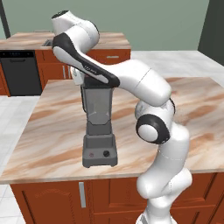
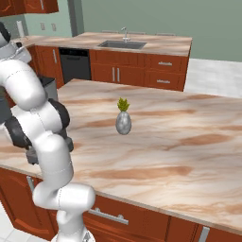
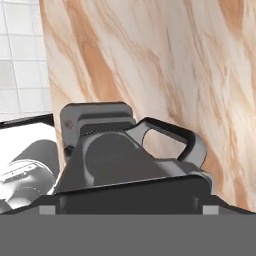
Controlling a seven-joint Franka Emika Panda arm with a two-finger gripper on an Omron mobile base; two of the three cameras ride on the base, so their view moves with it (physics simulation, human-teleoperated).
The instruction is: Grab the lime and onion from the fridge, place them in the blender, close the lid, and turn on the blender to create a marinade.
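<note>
You get flat, even, bright rendered light in every view, with no glare. Soft highlights sit on the white arm [image 1: 144, 83] at frame centre. Edges look slightly soft and pixelated; the blender [image 3: 125, 160] stays sharp up close.

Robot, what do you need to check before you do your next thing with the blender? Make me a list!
1. Blender standing upright on the counter: ok.
2. Hand above the jar: ok, the hand view looks down along it.
3. Lid on the jar: cannot tell, the arm hides the rim.
4. Lime and onion inside the jar: cannot tell, the smoky wall shows nothing clear.
5. Red button and black knob free to reach: ok, nothing stands in front of the base.
6. End effector open or shut: cannot tell, its fingertips are not clear.
7. Little vase out of the way: ok, it stands well apart.
</note>
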